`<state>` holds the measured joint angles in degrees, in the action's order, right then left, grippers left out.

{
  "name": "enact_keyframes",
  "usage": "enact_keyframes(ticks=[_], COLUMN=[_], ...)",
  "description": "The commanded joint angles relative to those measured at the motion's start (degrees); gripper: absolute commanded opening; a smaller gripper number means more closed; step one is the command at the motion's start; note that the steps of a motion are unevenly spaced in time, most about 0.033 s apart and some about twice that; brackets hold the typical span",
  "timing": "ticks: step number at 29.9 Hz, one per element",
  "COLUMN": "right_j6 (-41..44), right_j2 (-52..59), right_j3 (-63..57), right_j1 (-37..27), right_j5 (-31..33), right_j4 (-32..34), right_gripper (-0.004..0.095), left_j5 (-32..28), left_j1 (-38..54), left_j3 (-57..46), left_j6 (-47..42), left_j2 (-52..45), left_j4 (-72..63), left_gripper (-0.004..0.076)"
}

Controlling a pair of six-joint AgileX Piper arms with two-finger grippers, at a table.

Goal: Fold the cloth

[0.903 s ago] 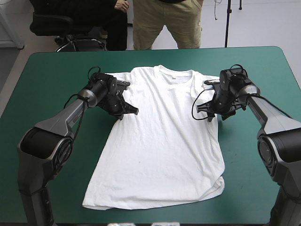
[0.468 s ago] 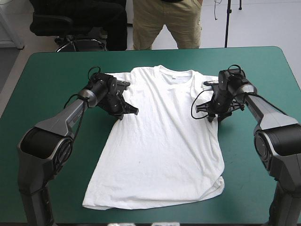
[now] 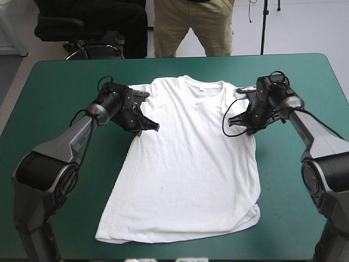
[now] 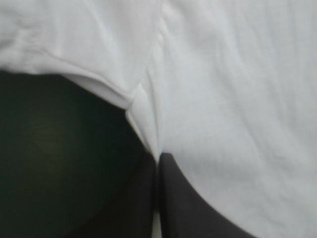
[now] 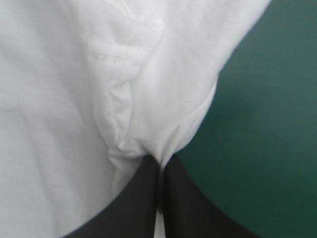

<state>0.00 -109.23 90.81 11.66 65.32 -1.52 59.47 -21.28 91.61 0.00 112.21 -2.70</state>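
Tabletop point(image 3: 54, 82), teal-green: we are seeing one T-shirt point(image 3: 185, 164) lying spread flat at its centre, collar toward the far edge.

Left tool point(image 3: 150, 128): we are pinching the T-shirt at one underarm, fingers pressed together on the fabric.

Right tool point(image 3: 244, 126): we are likewise pinching the opposite underarm, where fabric is bunching at the tip.

Change: both tools are sitting slightly nearer the far edge than just before, the right one more so. We are judging that the lift for the first fold is only starting, since the rest of the T-shirt is lying unmoved.
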Motion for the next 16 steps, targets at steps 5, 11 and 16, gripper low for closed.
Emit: enact_keyframes(ticks=[5, 11, 16], right_j6=[-1.6, -2.0, -2.0], right_j2=[13.2, 19.2, 23.0], right_j3=[7.5, 13.1, 17.2], right_j1=[-0.2, -0.2, -0.2], right_j5=[0.3, 0.8, 1.2], right_j4=[1.5, 1.5, 1.5], right_gripper=[-0.0017, -0.0017, -0.0018], left_j5=[-1.6, -4.1, -6.0], left_j1=[-0.4, -0.4, -0.4], left_j3=[1.4, 3.0, 7.8], left_j6=[-1.6, -1.6, -1.6], left_j2=[-15.6, -25.6, -30.5], left_j4=[2.1, 2.1, 2.7], left_gripper=[-0.0017, -0.0017, -0.0017])
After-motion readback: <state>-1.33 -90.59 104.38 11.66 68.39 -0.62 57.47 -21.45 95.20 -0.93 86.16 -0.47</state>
